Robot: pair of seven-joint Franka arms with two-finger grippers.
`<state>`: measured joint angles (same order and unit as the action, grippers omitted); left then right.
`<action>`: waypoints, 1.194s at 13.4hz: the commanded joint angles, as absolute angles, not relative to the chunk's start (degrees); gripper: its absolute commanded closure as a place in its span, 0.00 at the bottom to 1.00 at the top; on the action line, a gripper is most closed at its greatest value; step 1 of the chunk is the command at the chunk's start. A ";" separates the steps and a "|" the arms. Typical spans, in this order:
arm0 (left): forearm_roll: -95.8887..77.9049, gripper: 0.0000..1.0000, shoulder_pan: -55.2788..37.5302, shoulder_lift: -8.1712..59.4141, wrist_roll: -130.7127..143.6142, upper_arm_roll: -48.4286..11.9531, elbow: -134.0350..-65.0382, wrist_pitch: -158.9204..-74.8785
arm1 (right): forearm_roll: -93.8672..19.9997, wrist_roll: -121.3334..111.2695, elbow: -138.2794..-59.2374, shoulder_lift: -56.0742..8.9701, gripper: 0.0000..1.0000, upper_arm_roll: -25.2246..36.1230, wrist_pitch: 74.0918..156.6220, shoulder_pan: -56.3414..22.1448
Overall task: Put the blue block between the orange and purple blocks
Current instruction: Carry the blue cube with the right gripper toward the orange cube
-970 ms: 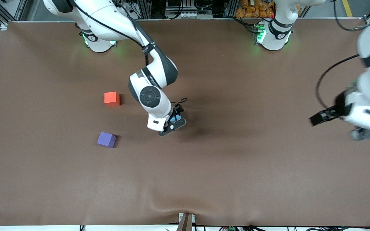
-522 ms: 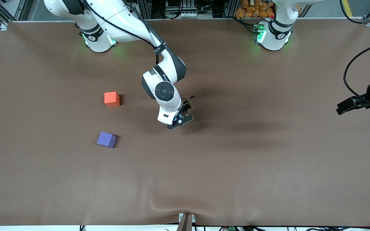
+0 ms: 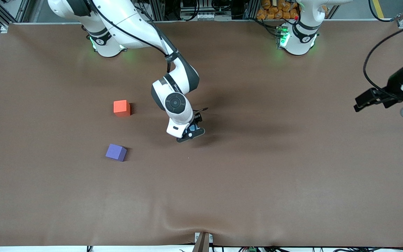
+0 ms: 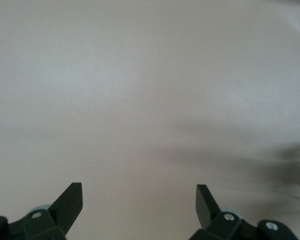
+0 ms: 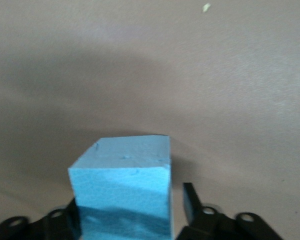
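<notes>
The light blue block (image 5: 122, 180) rests on the brown table between the fingers of my right gripper (image 5: 130, 200). One finger lies against it and the other finger (image 5: 189, 200) stands a narrow gap off, so the gripper is open. In the front view a sliver of the blue block (image 3: 192, 128) shows under the right gripper (image 3: 191, 132), mid-table. The orange block (image 3: 121, 107) and the purple block (image 3: 115, 152) sit apart toward the right arm's end, the purple one nearer the camera. My left gripper (image 3: 359, 104) hangs open and empty (image 4: 139, 192) over the left arm's end of the table.
A brown cloth covers the table (image 3: 257, 175), with a wrinkle near its front edge (image 3: 187, 224). A small bracket (image 3: 202, 242) sticks up at that edge. Both arm bases (image 3: 105, 43) stand along the back.
The right gripper's fingers have drawn in around the blue block, and the hand has shifted slightly. The left arm has swung about at its end of the table.
</notes>
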<state>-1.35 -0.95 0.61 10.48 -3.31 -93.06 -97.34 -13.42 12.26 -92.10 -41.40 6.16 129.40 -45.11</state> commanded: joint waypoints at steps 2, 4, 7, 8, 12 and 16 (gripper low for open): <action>-2.11 0.00 -0.35 -1.93 9.58 -4.40 -93.08 -94.06 | -13.18 12.57 -92.90 -36.06 0.93 6.15 125.62 -37.47; -2.11 0.00 -0.35 -2.63 9.67 -4.31 -92.81 -93.43 | -13.27 12.39 -93.51 -30.70 0.93 6.15 118.16 -32.71; -1.41 0.00 -0.35 -3.51 9.67 -4.31 -92.72 -92.99 | -13.10 12.30 -104.98 -19.90 0.93 6.33 114.34 -28.22; -1.32 0.00 -0.35 -4.21 9.75 -4.22 -92.72 -92.55 | -12.92 12.30 -109.29 -17.25 0.93 6.68 114.35 -27.17; -1.41 0.00 -0.35 -4.04 9.76 -4.04 -92.64 -91.85 | -10.64 11.96 -115.23 -16.69 0.93 6.59 115.05 -21.90; -1.49 0.00 -0.35 -3.87 9.67 -3.96 -92.64 -92.02 | -8.61 6.52 -115.05 -22.13 0.93 6.59 121.45 -17.50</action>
<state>-1.35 -0.70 -3.56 10.48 -3.85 -92.90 -92.84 -9.57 9.12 -114.91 -19.75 7.62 118.58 -20.07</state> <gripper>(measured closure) 0.000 0.471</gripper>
